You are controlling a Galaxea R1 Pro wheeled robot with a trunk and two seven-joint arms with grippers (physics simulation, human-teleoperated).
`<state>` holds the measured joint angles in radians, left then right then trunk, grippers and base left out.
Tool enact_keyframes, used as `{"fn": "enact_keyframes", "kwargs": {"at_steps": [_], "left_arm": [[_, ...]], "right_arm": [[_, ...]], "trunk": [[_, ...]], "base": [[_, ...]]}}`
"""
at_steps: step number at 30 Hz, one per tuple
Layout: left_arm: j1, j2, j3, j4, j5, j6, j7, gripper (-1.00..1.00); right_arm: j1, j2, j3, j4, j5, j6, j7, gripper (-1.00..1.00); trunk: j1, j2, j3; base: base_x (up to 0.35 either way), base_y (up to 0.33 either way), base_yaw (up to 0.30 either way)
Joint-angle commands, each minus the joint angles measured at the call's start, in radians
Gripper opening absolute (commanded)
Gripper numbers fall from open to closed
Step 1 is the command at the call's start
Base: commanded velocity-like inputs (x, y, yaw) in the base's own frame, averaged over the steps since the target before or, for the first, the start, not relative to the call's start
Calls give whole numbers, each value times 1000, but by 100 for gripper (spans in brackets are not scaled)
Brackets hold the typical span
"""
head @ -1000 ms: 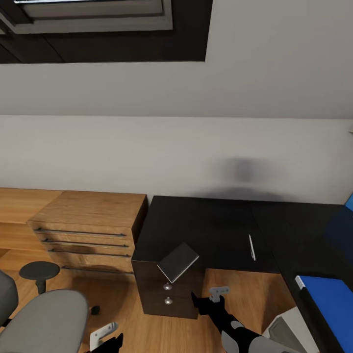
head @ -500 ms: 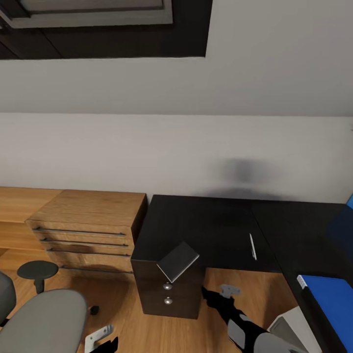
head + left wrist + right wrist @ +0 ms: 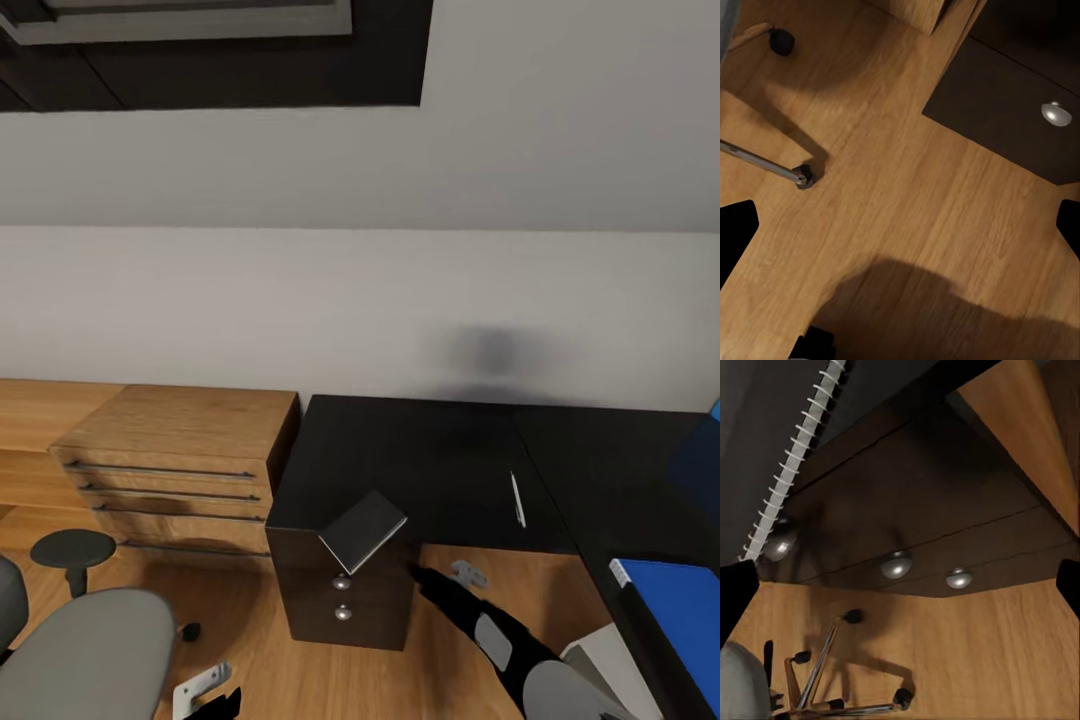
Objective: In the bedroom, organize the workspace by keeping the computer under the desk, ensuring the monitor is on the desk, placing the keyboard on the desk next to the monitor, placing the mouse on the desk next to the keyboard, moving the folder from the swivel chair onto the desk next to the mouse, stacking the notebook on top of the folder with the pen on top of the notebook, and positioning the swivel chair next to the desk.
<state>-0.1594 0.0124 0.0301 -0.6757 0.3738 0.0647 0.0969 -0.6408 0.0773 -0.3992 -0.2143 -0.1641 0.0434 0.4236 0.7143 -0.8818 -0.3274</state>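
Observation:
The grey notebook (image 3: 362, 530) sits at the front edge of the black desk (image 3: 420, 455), jutting out over the drawer unit (image 3: 345, 600). Its spiral edge (image 3: 795, 457) shows in the right wrist view above the round knobs. The thin pen (image 3: 517, 500) lies further right on the top. The blue folder (image 3: 680, 610) rests on the desk's right wing. My right gripper (image 3: 420, 575) is open, low beside the drawers and just below the notebook. My left gripper (image 3: 205, 690) is open over the floor near the swivel chair (image 3: 90, 650).
A light-wood drawer chest (image 3: 170, 450) stands left of the desk, with the swivel chair's dark armrest (image 3: 72, 550) in front of it. The chair's chrome legs and castors (image 3: 847, 690) spread over the wood floor. A pale case corner (image 3: 600, 650) shows under the desk's right wing.
My right arm has reached forward and up toward the drawer unit under the notebook. The left gripper has stayed at about the same place in the picture. The view has drifted slightly.

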Motion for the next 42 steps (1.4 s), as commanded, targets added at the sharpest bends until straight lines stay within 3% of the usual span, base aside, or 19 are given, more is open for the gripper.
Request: {"fn": "enact_keyframes", "kwargs": {"at_steps": [1,5,10,13,26,42], "left_arm": [[0,0,-1,-2,10,5,4,100],[0,0,-1,-2,10,5,4,100],[0,-3,0,-2,10,4,4,100],[0,-3,0,-1,11,5,3,100],[0,-5,-1,-1,11,4,3,100],[0,-5,0,1,11,4,3,100]], "right_arm": [[0,0,-2,-6,-18,30,40,100],[0,-13,-2,-14,-28,91,214,100],[0,-59,-1,-14,-31,121,451,100],[0,-81,-2,-14,-31,142,527,100],[0,-111,-4,-13,-35,152,556,100],[0,-110,-6,-9,-35,159,554,100]], "trunk": [[4,-8,-4],[19,-36,-17],[39,-71,-33],[50,-92,-42],[100,-183,-83],[161,-295,-133]], "base": [[0,0,0],[0,0,0],[0,0,0],[0,0,0],[0,0,0],[0,0,0]]}}
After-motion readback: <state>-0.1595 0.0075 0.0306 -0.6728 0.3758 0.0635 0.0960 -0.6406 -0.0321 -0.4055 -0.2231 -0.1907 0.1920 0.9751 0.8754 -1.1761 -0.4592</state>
